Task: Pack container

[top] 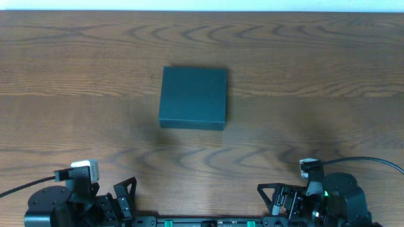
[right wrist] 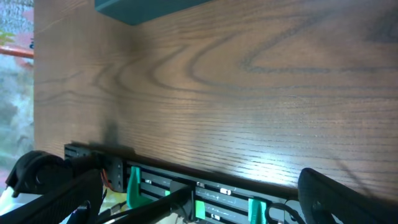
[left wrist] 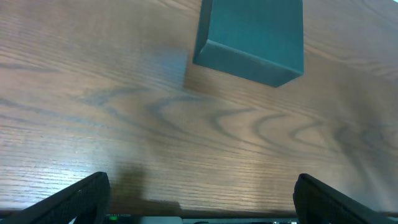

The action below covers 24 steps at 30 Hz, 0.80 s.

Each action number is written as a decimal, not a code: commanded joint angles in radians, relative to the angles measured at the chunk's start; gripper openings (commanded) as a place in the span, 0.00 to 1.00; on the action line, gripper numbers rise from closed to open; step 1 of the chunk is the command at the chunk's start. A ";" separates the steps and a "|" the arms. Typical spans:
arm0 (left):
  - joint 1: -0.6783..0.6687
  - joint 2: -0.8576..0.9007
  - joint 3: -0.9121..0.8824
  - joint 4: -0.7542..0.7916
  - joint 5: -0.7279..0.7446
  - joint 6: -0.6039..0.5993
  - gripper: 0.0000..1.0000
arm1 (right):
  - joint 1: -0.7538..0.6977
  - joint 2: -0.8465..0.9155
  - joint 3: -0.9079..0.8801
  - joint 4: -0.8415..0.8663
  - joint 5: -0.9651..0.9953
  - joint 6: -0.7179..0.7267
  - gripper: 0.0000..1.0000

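The container [top: 192,98] is a dark, roughly square box lying shut in the middle of the wooden table. In the left wrist view the container [left wrist: 252,37] lies at the top, far ahead of my left gripper [left wrist: 200,199], whose fingers stand wide apart with nothing between them. The right wrist view catches only a corner of the container [right wrist: 146,7] at its top edge. My right gripper [right wrist: 202,199] hangs open and empty over the table's front edge. Overhead, the left gripper [top: 120,198] and right gripper [top: 278,198] sit at the near edge.
A black rail with green clips [right wrist: 205,196] runs along the table's front edge below the right gripper. Cables [top: 372,162] trail from the cameras on both grippers. Bare wooden tabletop [top: 76,126] surrounds the container on all sides.
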State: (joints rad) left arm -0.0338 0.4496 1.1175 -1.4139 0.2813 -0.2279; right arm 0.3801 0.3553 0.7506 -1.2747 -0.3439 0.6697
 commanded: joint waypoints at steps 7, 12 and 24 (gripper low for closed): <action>0.027 -0.010 -0.013 0.124 -0.254 0.068 0.95 | 0.014 -0.003 -0.002 -0.001 -0.003 0.014 0.99; 0.117 -0.096 -0.183 0.408 -0.297 0.241 0.95 | 0.014 -0.003 -0.002 -0.001 -0.003 0.014 0.99; 0.163 -0.337 -0.763 0.834 -0.319 0.175 0.95 | 0.014 -0.003 -0.002 -0.001 -0.003 0.014 0.99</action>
State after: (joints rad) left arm 0.1234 0.1452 0.4034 -0.5961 -0.0158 -0.0120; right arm 0.3801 0.3550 0.7490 -1.2747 -0.3439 0.6735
